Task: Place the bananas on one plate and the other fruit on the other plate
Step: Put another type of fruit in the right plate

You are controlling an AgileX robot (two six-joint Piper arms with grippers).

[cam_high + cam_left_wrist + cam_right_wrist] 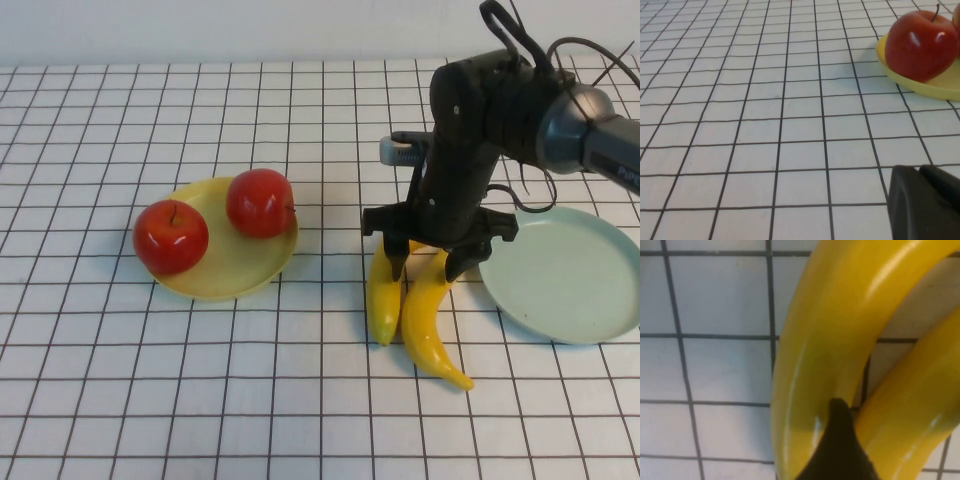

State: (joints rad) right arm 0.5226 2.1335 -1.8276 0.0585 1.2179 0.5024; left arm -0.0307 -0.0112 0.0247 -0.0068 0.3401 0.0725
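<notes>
Bananas: we see the two yellow bananas (415, 310) lying side by side on the checked tablecloth (200, 400), touching along part of their length, between the two plates and nearest our side of the table.
Right gripper: we find the right gripper (428, 268) lowered over the far ends of the bananas, its jaws spread wide, one finger in the gap between them and the other on the outer side of the right banana; nothing is clamped.
Right wrist view: we see one dark fingertip (840, 450) wedged into the gap between the bananas (830, 355).
Teal plate: we see the pale blue-green plate (570, 275) just beside the bananas on the right, bare.
Yellow plate: we see the pale yellow plate (225, 265) well to the left of the gripper, carrying both red apples (215, 220).
Left gripper: we see only a dark corner of the left gripper (925, 202) in its wrist view, fingers closed and empty, above bare cloth near the yellow plate.
</notes>
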